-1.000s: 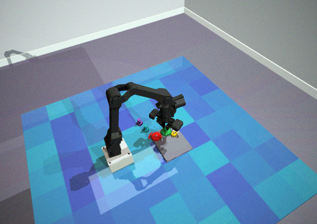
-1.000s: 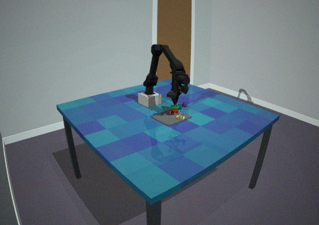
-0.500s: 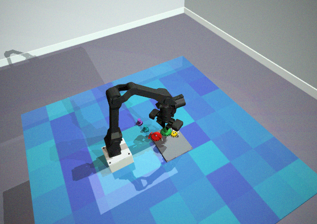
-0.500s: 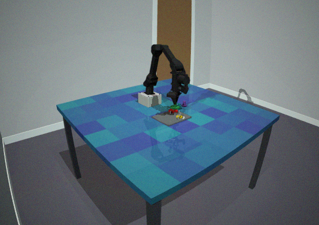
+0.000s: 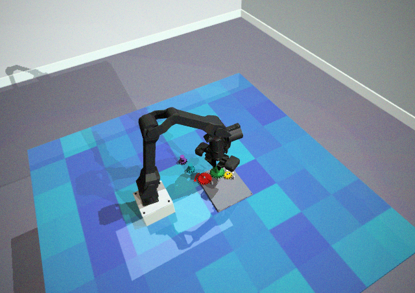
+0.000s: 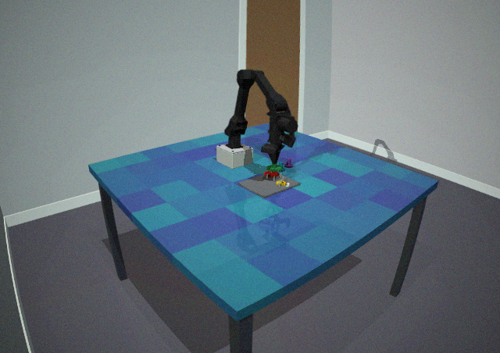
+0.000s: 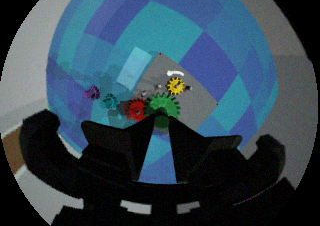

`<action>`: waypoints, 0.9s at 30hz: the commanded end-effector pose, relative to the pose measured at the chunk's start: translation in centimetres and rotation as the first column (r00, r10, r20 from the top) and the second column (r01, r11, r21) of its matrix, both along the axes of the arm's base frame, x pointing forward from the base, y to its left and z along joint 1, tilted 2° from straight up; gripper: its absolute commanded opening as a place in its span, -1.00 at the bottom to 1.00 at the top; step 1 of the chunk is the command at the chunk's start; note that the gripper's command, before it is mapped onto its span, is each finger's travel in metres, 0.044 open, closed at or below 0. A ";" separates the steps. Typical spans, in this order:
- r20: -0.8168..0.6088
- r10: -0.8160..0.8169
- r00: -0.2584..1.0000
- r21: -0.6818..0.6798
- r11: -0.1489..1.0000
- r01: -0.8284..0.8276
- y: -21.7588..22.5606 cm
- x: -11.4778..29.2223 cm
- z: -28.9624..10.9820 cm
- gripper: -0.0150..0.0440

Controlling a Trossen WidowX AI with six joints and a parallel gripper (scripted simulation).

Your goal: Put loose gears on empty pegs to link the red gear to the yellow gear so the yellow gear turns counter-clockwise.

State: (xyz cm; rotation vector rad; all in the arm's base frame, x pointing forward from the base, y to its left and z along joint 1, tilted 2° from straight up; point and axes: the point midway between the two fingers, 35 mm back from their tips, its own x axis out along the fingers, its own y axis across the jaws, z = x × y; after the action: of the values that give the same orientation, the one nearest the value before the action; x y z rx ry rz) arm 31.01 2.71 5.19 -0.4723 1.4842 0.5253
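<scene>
My gripper [image 5: 216,168] [image 6: 274,163] [image 7: 162,117] is shut on the hub of the green gear [image 5: 216,174] [image 6: 275,168] [image 7: 166,105]. The green gear is level and appears raised over the back of the grey board [image 5: 231,193] [image 6: 261,187] [image 7: 201,105]. The red gear [image 5: 204,178] [image 6: 271,174] [image 7: 136,110] is on the board, close beside it. The yellow gear [image 5: 228,175] [image 6: 281,183] [image 7: 173,85] is on its other side. What lies under the green gear is hidden. A teal gear [image 5: 190,168] [image 7: 110,101] and a purple gear [image 5: 182,160] [image 6: 288,163] [image 7: 92,92] stand loose on the table.
Short empty pegs show on the board, one [image 7: 158,86] between red and yellow and another [image 7: 189,88] beside the yellow gear. The white arrow [image 7: 175,73] curves beside the yellow gear. The arm's white base block [image 5: 157,210] [image 6: 232,158] stands on the table near the board.
</scene>
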 end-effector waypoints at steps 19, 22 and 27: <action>0.010 0.130 0.991 0.001 0.992 -0.130 0.1 0.2 -2.2 -0.49; 0.009 0.107 0.994 0.001 0.994 -0.107 0.2 0.2 -2.6 -0.49; 0.006 0.037 0.999 0.003 0.999 -0.037 0.2 0.2 -3.3 -0.49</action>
State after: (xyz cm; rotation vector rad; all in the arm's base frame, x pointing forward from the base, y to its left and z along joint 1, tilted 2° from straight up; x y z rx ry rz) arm 31.57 2.88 2.56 -0.5299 1.4517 0.5733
